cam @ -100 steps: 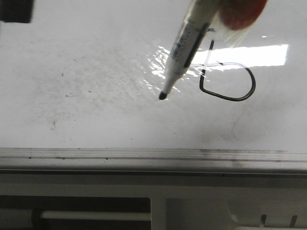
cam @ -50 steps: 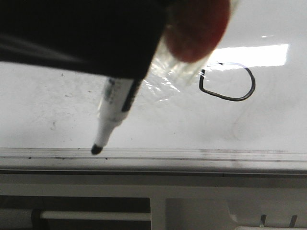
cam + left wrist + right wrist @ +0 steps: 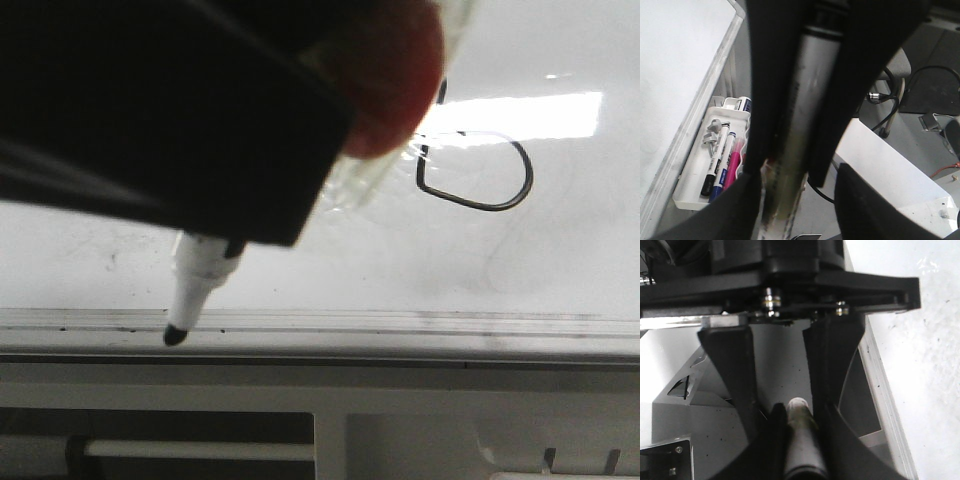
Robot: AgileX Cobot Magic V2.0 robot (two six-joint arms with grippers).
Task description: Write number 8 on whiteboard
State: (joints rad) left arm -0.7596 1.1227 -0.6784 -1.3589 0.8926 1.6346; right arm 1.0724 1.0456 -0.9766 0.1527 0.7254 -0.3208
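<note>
The whiteboard (image 3: pixel 420 270) is glossy white with grey smudges. A thin black line on it forms one closed loop of the number 8 (image 3: pixel 478 172); a short stroke above runs behind a red pad (image 3: pixel 395 80). My left gripper (image 3: pixel 300 170) fills the upper left, shut on a white marker (image 3: pixel 198 275) whose black tip hangs over the board's metal edge strip (image 3: pixel 420 322). In the left wrist view the gripper (image 3: pixel 790 210) clamps the marker's grey barrel (image 3: pixel 812 100). My right gripper (image 3: pixel 800 440) is shut on a dark cylinder with a pale rounded end (image 3: pixel 799 412), beside the board's edge.
A white tray (image 3: pixel 690 192) holding several markers sits below the board's edge; it also shows in the front view (image 3: pixel 420 440). A white box (image 3: pixel 885 165) and cables (image 3: pixel 890 107) lie beyond. A grey frame (image 3: pixel 695 435) shows under the right gripper.
The marker has moved from beside the drawn loop down and to the left, to the board's front edge. The black gripper body now covers the upper left of the front view.
</note>
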